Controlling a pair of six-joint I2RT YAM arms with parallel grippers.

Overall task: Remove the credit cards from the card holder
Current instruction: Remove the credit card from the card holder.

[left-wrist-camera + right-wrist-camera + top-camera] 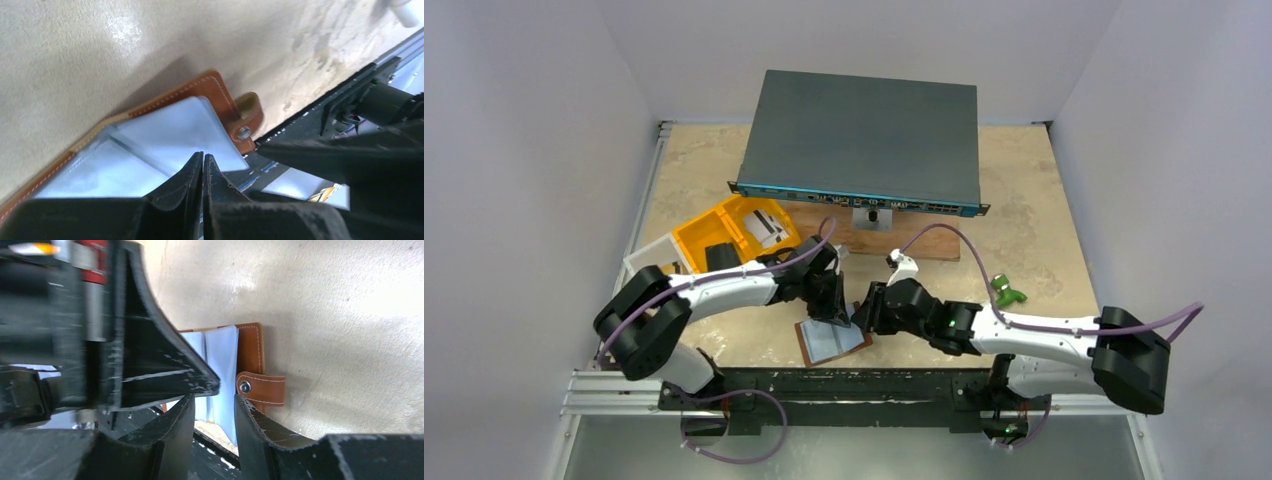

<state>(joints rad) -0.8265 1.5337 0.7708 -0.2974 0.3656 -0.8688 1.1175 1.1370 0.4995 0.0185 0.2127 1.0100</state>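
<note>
The brown leather card holder (832,342) lies open near the table's front edge, its pale blue pockets facing up. My left gripper (829,315) is shut, its tips (203,156) over the pockets, nothing visible between them. My right gripper (861,318) is open beside it; the pockets' edge shows in its gap (214,399), just left of the strap tab (262,388). The left gripper's finger (165,370) crosses close above the right gripper's own. White-grey credit cards (764,226) with dark marks lie in the yellow tray (699,235). Whether any card sits in the pockets is hidden.
A dark network switch (864,140) rests on a wooden block (924,243) at the back. A clear plastic box (649,260) adjoins the yellow tray on the left. A small green object (1005,291) lies to the right. A black rail (874,380) runs along the front edge.
</note>
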